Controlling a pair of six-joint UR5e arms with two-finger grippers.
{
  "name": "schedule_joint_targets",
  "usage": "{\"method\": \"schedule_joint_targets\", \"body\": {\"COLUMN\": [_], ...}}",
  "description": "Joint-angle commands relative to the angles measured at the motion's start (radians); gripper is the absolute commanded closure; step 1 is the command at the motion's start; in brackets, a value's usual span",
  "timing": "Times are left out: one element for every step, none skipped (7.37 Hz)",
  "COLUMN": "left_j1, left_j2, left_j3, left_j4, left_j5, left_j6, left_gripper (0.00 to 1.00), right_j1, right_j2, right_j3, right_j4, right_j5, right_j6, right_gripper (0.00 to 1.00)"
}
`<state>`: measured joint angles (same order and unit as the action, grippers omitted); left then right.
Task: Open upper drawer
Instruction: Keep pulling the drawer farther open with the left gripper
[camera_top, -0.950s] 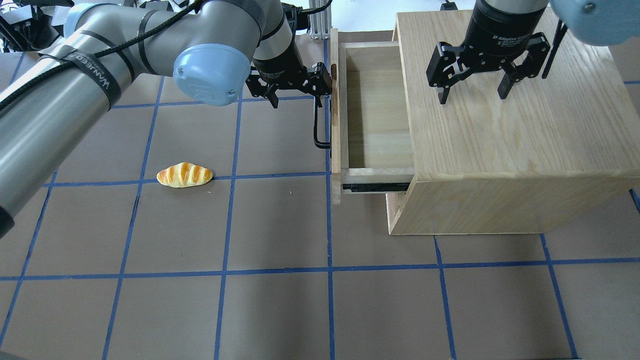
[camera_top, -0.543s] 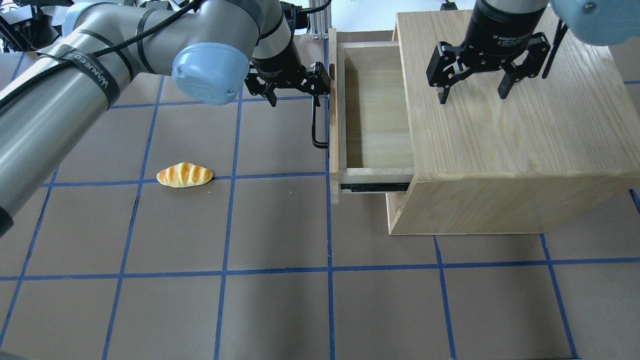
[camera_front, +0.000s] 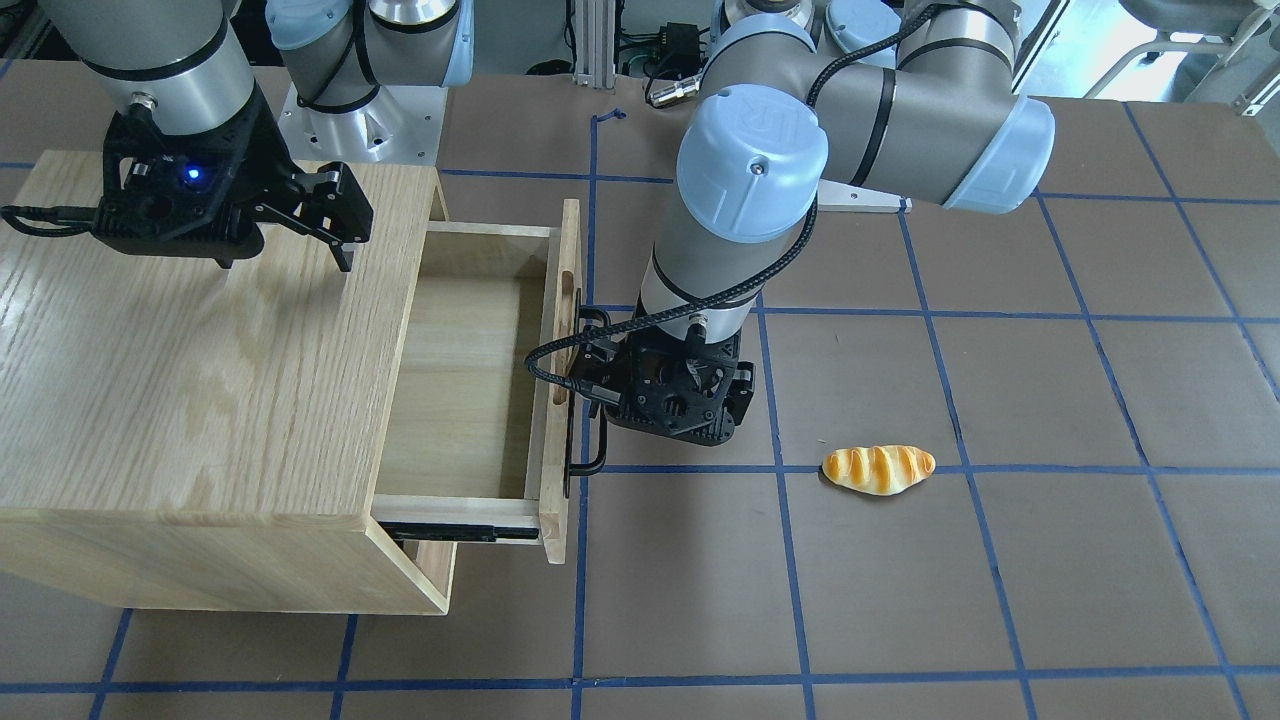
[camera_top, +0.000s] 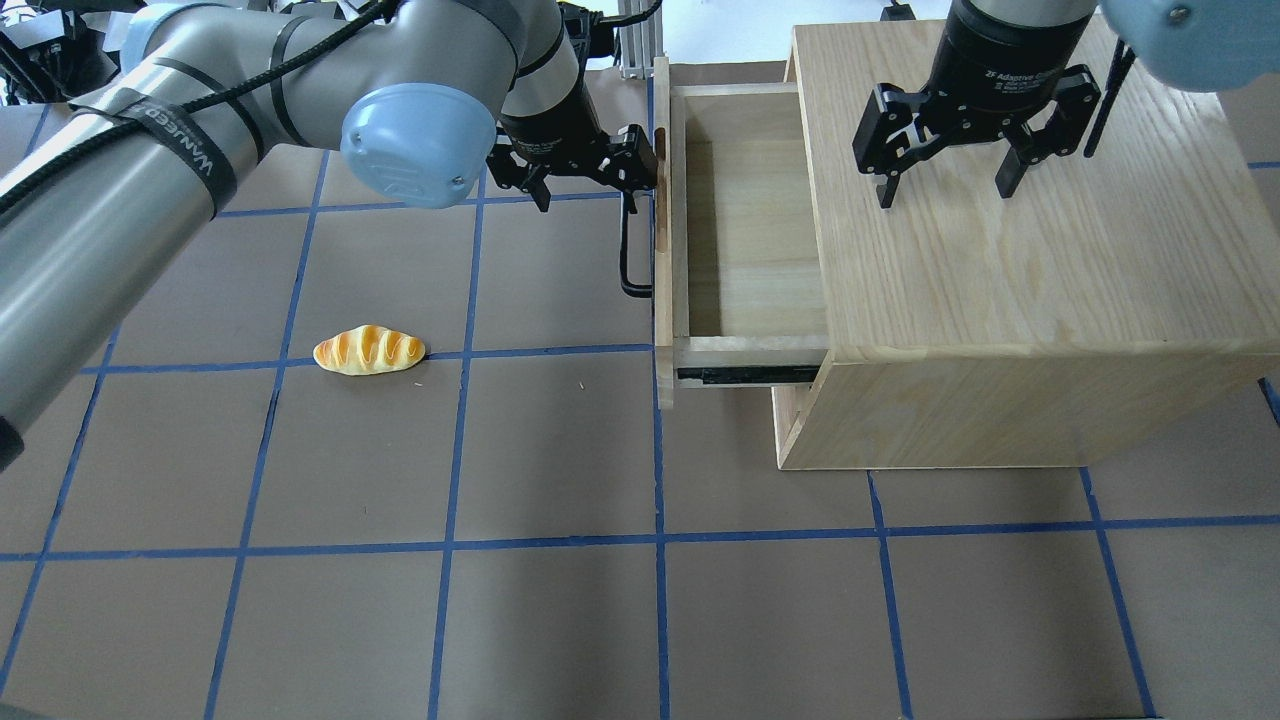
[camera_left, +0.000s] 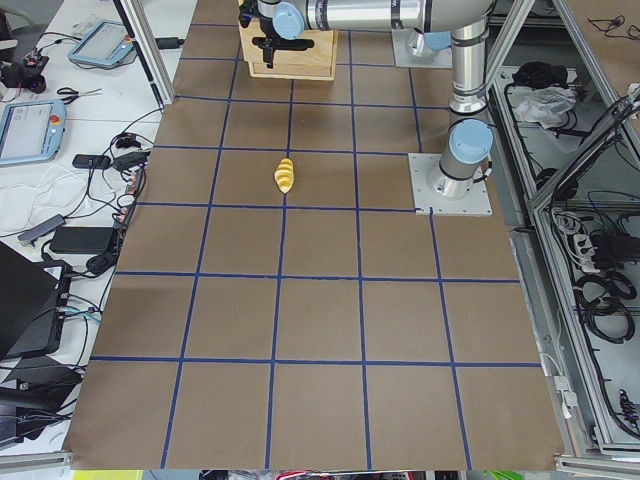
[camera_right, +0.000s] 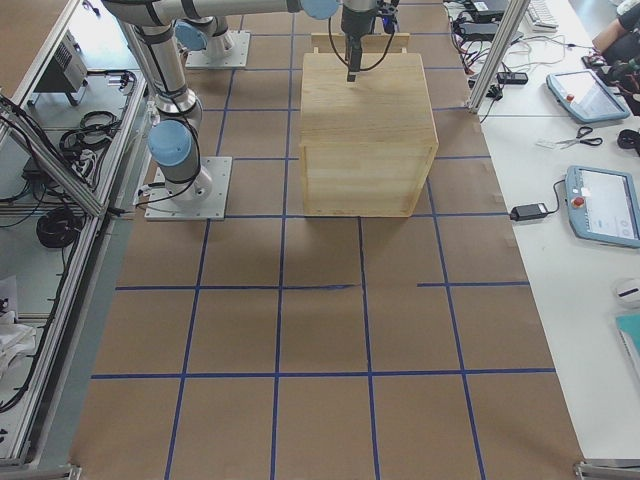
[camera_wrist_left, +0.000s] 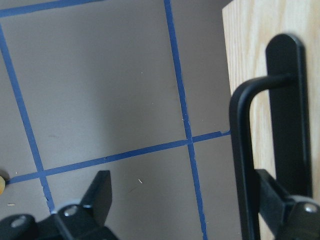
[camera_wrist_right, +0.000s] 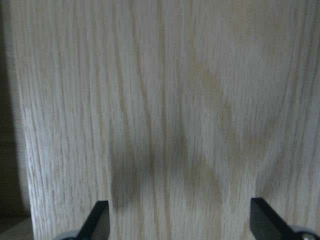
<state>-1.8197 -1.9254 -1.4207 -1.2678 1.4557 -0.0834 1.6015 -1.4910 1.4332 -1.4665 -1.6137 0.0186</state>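
The upper drawer (camera_top: 750, 230) stands pulled out of the light-wood cabinet (camera_top: 1030, 240), and its inside is bare. Its black bar handle (camera_top: 624, 250) is on the front panel (camera_top: 663, 300). My left gripper (camera_top: 585, 197) is open, with the handle between its fingers and against the right finger (camera_wrist_left: 275, 200); the handle (camera_wrist_left: 245, 165) and the drawer front (camera_wrist_left: 250, 50) fill the right of the left wrist view. The drawer (camera_front: 460, 380) also shows in the front-facing view beside my left gripper (camera_front: 665, 400). My right gripper (camera_top: 945, 192) is open and empty on or just above the cabinet top (camera_wrist_right: 165, 125).
A toy bread roll (camera_top: 368, 350) lies on the brown mat left of the drawer; it also shows in the front-facing view (camera_front: 878, 468). The mat is marked with blue tape lines. A black side rail (camera_top: 745, 375) shows under the drawer's near side.
The drawer front and its handle have slid a little further out to the left, and my left gripper has moved left with them. The right gripper has stayed still.
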Motion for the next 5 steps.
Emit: {"method": "schedule_joint_targets", "body": {"left_j1": [0.000,0.000,0.002,0.002,0.006], "left_j2": [0.006,0.006,0.006,0.006,0.006], "left_j3": [0.002,0.002,0.002,0.002,0.002], "left_j4": [-0.011,-0.019,-0.019,-0.019,-0.019], "left_j5": [-0.001,0.002,0.000,0.000,0.003], "left_j6": [0.001,0.001,0.017,0.024,0.027], "left_gripper": [0.00,0.00,0.00,0.00,0.00], "right_j1": [0.000,0.000,0.000,0.000,0.000], "right_j2": [0.000,0.000,0.000,0.000,0.000], "right_j3": [0.000,0.000,0.000,0.000,0.000], "right_j4": [0.000,0.000,0.000,0.000,0.000], "right_j5": [-0.002,0.000,0.000,0.000,0.000], "right_j6": [0.001,0.000,0.000,0.001,0.000], "right_gripper": [0.00,0.00,0.00,0.00,0.00]}}
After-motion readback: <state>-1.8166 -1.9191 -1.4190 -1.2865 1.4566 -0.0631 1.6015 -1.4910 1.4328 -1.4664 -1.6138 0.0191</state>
